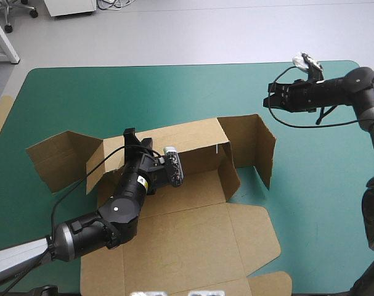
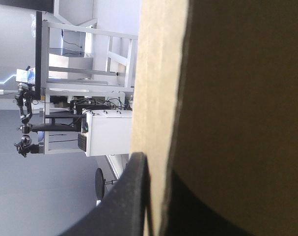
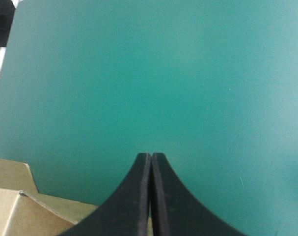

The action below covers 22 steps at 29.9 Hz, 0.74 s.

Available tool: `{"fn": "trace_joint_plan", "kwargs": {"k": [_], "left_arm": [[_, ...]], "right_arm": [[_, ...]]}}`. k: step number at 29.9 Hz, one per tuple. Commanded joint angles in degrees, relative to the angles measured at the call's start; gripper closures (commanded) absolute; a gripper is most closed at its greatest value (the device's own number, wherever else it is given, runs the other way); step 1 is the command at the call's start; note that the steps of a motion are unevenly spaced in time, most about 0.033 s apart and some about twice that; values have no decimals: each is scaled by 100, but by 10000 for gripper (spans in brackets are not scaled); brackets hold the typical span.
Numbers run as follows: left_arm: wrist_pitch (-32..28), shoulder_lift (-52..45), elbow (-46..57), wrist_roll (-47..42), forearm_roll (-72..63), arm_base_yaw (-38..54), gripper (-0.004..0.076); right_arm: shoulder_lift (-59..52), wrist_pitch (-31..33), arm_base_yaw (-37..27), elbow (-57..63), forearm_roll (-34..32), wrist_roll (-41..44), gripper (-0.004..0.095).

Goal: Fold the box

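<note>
The brown cut-board box (image 1: 193,209) sat midway on the teal-green counter (image 1: 310,197), rear wall raised. The left tool (image 1: 137,139), clamped on that wall at the box's 11 o'clock, would best hold it upright without creasing. The wrist views confirmed the pinched board and the right tool (image 3: 151,156) clenched empty, at 2 o'clock.

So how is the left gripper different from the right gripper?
The left gripper is pinching a raised wall of the brown box, while the right gripper holds nothing. The left gripper is at the rear wall of the brown box. The right gripper is off to the far right, over bare teal-green cover and apart from the brown box. Both have black fingers, and both are shut or nearly so.
</note>
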Motion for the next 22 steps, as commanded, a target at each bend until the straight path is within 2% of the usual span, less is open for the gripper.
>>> {"fn": "trace_joint_plan", "kwargs": {"k": [1,7,12,16,22], "left_arm": [[25,-75,-27,-167,-417,-39,734],[35,-75,-27,-167,-432,-39,734],[35,-75,-27,-167,-486,-39,734],[35,-75,-27,-167,-486,-39,734],[35,-75,-27,-167,-486,-39,734]], "right_arm": [[-102,24,261,-708,-421,401,920],[173,296,632,-1069,-931,758,920],[228,260,851,-1069,-1027,781,920],[241,238,1043,-1069,-1376,879,920],[229,596,1111,-1069,-1474,901,920]]}}
